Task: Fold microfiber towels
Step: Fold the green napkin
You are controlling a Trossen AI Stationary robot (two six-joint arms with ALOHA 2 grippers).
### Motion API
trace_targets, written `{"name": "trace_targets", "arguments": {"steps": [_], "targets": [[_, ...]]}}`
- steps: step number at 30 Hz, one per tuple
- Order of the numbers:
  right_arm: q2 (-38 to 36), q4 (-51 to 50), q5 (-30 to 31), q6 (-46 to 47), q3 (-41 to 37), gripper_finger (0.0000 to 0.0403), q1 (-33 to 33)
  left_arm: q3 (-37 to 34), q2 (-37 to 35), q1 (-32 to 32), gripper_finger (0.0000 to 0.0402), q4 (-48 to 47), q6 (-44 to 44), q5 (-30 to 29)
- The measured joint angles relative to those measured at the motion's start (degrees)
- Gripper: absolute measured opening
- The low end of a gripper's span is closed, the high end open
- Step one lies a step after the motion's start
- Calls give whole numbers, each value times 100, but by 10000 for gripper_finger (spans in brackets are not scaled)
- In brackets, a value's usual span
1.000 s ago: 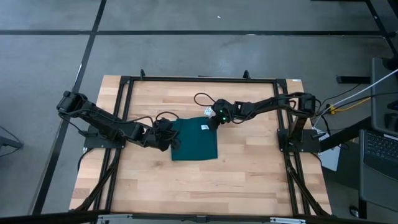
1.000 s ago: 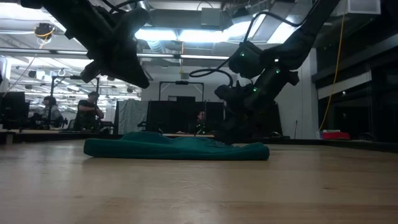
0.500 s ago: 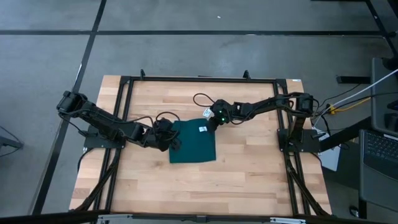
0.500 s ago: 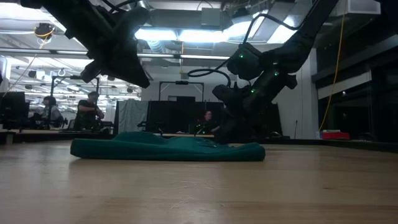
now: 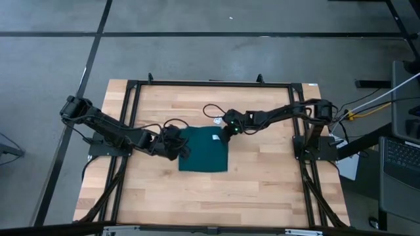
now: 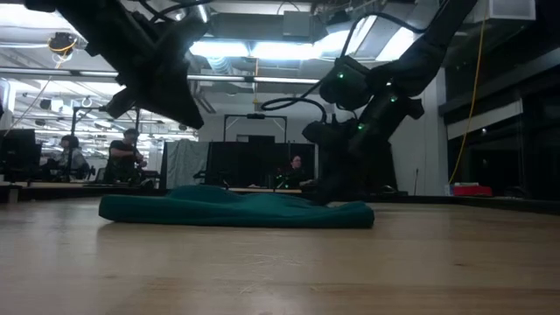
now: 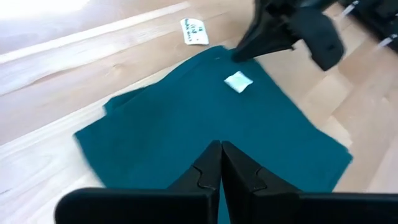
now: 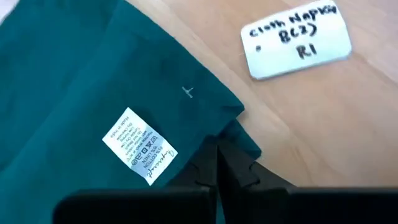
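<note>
Your left gripper is raised above the left edge of the microfiber towel, its arm reaching in from the table's left side. In its wrist view the two dark fingers are pressed together with no gap, tips over the near edge of the cloth; you cannot tell from the pictures whether any fabric is caught between them. Ahead of those fingers the towel spreads out flat and dark teal, folded over so that a second layer peeks out along one side.

The towel lies on the wooden table between your two grippers, roughly in the middle of the work area. Its small white tag lies face up on the cloth, just beside your right gripper's tips.

Your right gripper is down at the towel's far right corner. Its fingers are pressed together, tips meeting right at the folded corner of the cloth, apparently pinching that corner. Just beyond the corner, on bare wood and clear of the towel, lies a white handwritten label card.

In the low view, people sit at desks in the room behind the table.
</note>
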Motion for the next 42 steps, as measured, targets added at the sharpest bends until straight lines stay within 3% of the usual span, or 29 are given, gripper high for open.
{"name": "trace_targets", "arguments": {"steps": [8,14,23,32,36,42], "targets": [[-643,-671,489,-45,-11,1,144,0,0,-143,4,-150,-261,-111],[-912,-884,524,42,-180,1,361,0,0,-143,5,-279,-279,-122],[-935,-993,639,418,-619,0,663,0,2,-143,8,-319,-302,-212],[-1638,-1675,1175,597,-616,1,1070,0,2,-143,5,-412,-309,-73],[-2089,-1900,1654,782,-616,26,1227,0,2,31,21,-383,71,405],[-2482,-2196,1948,1027,-614,100,1224,0,4,372,69,-194,319,710]]}}
